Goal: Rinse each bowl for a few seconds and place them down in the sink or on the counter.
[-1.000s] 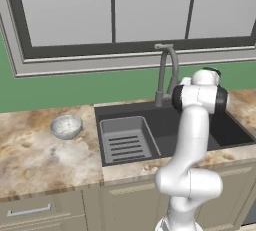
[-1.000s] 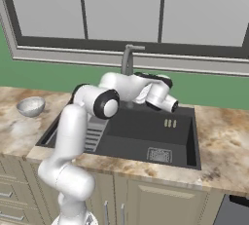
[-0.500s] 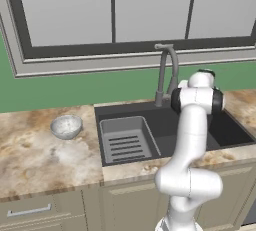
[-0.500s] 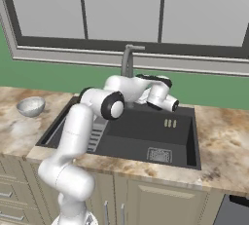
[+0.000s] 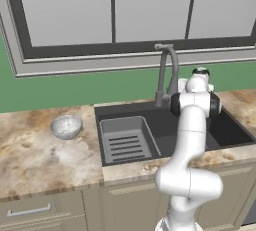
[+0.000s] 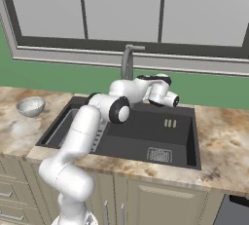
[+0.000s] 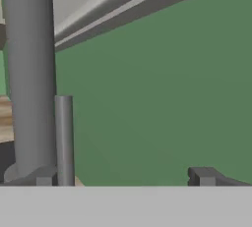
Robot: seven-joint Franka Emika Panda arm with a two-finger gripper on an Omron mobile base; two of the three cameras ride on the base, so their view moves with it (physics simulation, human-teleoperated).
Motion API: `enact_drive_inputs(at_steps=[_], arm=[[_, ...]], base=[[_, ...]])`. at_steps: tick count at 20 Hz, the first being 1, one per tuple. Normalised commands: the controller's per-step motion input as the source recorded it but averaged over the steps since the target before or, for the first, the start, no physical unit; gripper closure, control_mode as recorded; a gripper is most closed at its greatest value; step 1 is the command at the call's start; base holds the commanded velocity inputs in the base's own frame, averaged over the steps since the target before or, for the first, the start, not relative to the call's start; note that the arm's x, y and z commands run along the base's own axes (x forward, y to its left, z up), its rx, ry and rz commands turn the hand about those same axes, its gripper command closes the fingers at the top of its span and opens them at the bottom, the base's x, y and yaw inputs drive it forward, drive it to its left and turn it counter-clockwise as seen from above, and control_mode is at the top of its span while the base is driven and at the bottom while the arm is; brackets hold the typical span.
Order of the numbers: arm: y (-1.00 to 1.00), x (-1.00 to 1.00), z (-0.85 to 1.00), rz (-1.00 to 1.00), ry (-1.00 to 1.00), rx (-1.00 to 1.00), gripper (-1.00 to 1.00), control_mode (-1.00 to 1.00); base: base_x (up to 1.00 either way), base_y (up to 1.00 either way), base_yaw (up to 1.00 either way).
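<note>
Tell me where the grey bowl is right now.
The grey bowl sits upright on the counter left of the sink, apart from its rim; the right base view shows it at far left.

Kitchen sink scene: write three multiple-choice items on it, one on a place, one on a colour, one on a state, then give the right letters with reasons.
1. Where does the speckled grey-white round bowl sit?
A. in the dark charcoal rectangular sink
B. on the beige-and-brown marbled stone counter, left of the sink
C. on the window sill

2. What colour is the wall behind the grey gooseneck faucet?
A. green
B. white
C. blue

3. How does the arm's two-finger gripper stand?
A. shut on a bowl
B. shut on the faucet
C. open, holding nothing

Answers: 1 B, both base views show the bowl on the worktop left of the basin. 2 A, a green band runs under the window. 3 C, the hand view shows the fingertips wide apart with the faucet's thin lever and wall between them.
</note>
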Motion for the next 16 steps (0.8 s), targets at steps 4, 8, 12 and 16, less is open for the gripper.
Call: enact_drive_inputs(at_steps=[4, 8, 12, 16], arm=[[-0.13, 0.22, -0.04, 0.00, 0.04, 0.01, -1.00, -1.00], [-0.23, 0.05, -0.12, 0.00, 0.07, 0.02, 1.00, -1.00], [-0.44, 0.00, -0.13, -0.05, 0.09, 0.03, 1.00, -1.00], [-0.45, 0.00, -0.18, -0.11, 0.09, 0.02, 1.00, -1.00]], base=[[0.00, 0.00, 0.00], [0.00, 0.00, 0.00], [0.00, 0.00, 0.00], [0.00, 0.00, 0.00]])
